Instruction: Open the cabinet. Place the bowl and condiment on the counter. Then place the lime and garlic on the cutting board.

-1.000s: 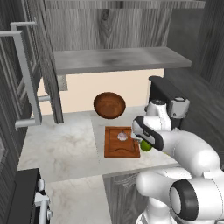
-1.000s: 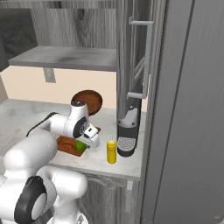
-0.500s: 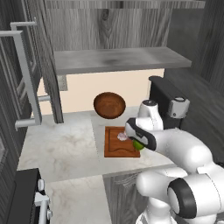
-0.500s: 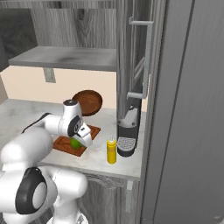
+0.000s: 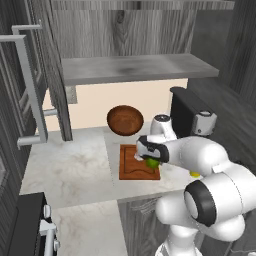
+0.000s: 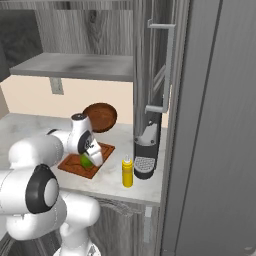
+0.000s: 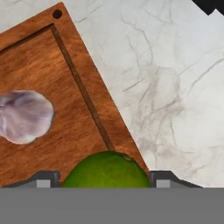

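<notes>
My gripper (image 7: 105, 178) is shut on the bright green lime (image 7: 107, 168), just over the near right edge of the reddish-brown cutting board (image 7: 65, 83). The pale garlic (image 7: 24, 116) lies on the board to the lime's left. From the left base, the gripper (image 5: 149, 156) hangs over the board (image 5: 132, 167) with the lime (image 5: 153, 163) in it. The wooden bowl (image 5: 125, 120) stands tilted on the marbled counter (image 5: 75, 165) behind the board. The yellow condiment (image 6: 128, 171) stands upright on the counter right of the board. The cabinet's doors (image 5: 30, 90) stand open above.
A black coffee machine (image 6: 146, 155) stands right of the condiment, under the open right cabinet door (image 6: 160, 70). The grey cabinet shelf (image 5: 135, 67) overhangs the counter. A dark stove edge (image 5: 25, 225) lies at the lower left.
The gripper has carried the lime leftward from the board's right edge to further over the board. The bowl, condiment and garlic have stayed put.
</notes>
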